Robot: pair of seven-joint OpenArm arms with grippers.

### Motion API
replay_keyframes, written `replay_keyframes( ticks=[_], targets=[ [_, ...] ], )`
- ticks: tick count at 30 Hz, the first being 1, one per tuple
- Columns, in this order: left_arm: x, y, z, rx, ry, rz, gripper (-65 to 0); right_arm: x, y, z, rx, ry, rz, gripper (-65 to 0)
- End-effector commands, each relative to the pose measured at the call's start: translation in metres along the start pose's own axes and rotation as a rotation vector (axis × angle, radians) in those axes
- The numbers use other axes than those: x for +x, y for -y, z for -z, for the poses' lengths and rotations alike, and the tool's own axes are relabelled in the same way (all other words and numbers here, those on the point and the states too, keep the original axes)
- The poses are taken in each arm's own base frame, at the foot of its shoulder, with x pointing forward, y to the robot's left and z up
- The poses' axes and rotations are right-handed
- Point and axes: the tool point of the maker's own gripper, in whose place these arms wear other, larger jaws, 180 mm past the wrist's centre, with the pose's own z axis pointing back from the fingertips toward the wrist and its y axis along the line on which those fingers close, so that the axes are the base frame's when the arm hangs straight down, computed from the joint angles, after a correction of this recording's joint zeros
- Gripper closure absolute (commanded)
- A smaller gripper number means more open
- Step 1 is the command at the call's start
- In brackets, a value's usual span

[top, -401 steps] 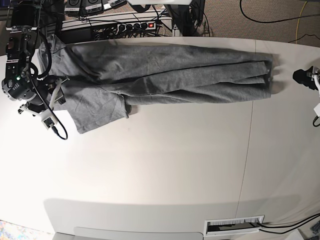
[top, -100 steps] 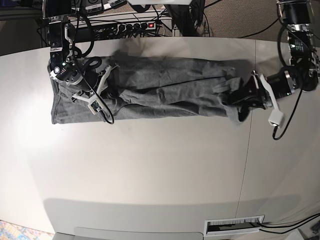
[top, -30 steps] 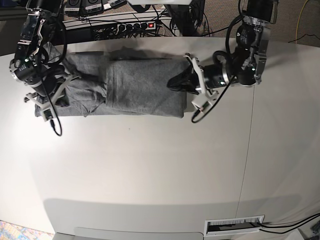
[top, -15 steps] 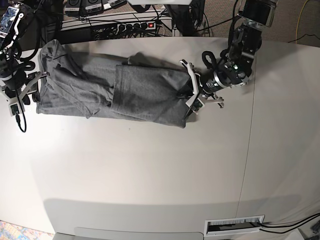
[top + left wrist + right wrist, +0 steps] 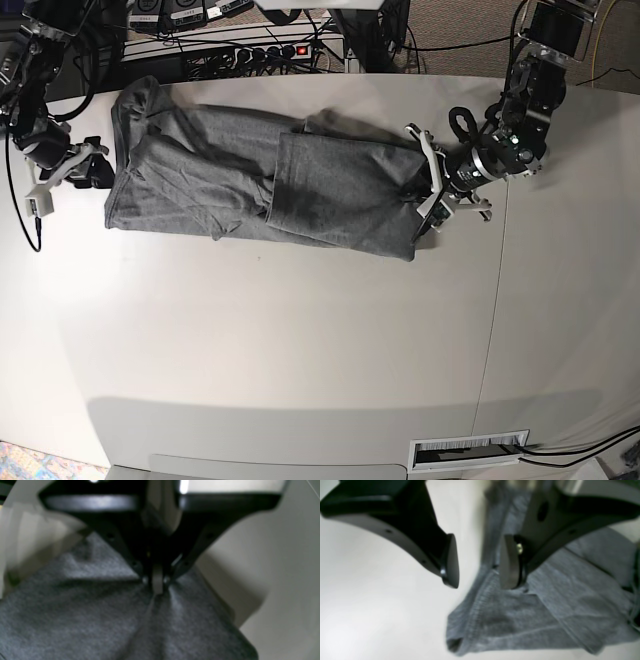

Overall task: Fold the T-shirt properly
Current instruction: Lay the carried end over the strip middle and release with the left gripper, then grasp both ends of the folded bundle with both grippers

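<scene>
Cloth tension governs this step: I should draw the fold sideways evenly, low over the table (image 5: 300,340), so the doubled panel lies flat without bunching. My left gripper (image 5: 157,585) has its fingers together, clamped on a pinch of the T-shirt (image 5: 260,185) at the edge nearest that arm. My right gripper (image 5: 480,562) has its fingers apart and holds nothing; one pad hangs above the hemmed corner, the other above bare table. The T-shirt lies as a long band across the table's far side, between both grippers.
</scene>
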Motion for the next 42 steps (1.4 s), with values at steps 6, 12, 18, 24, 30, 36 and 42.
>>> replay_keyframes(
  ticks=[6,12,18,24,30,36,42],
  targets=[
    [-0.050,-0.011,-0.008,0.050,-0.219,0.030,0.0,-0.007,-0.008,0.016,0.136,-0.006,0.142,-27.9],
    [-0.049,-0.011,-0.007,0.050,-0.212,0.029,0.0,-0.020,-0.010,0.023,0.200,-0.036,0.235,-27.9],
    [-0.045,-0.011,-0.007,0.049,-0.193,0.030,0.0,-0.023,-0.010,0.023,0.201,-0.046,0.236,-27.9],
    [-0.045,-0.011,-0.007,0.049,-0.193,0.030,0.0,-0.020,-0.005,0.020,0.189,-0.028,0.241,-27.9],
    [-0.045,-0.011,-0.007,0.049,-0.192,0.030,0.0,-0.009,0.008,0.004,0.177,0.040,0.290,-27.9],
    [-0.040,-0.007,-0.005,0.034,-0.154,0.010,0.0,-0.001,-0.001,-0.002,0.246,0.050,0.220,-34.8],
    [-0.044,-0.004,-0.006,0.028,-0.159,0.004,0.0,-0.012,-0.023,0.015,0.295,-0.016,0.186,-34.8]
  ],
)
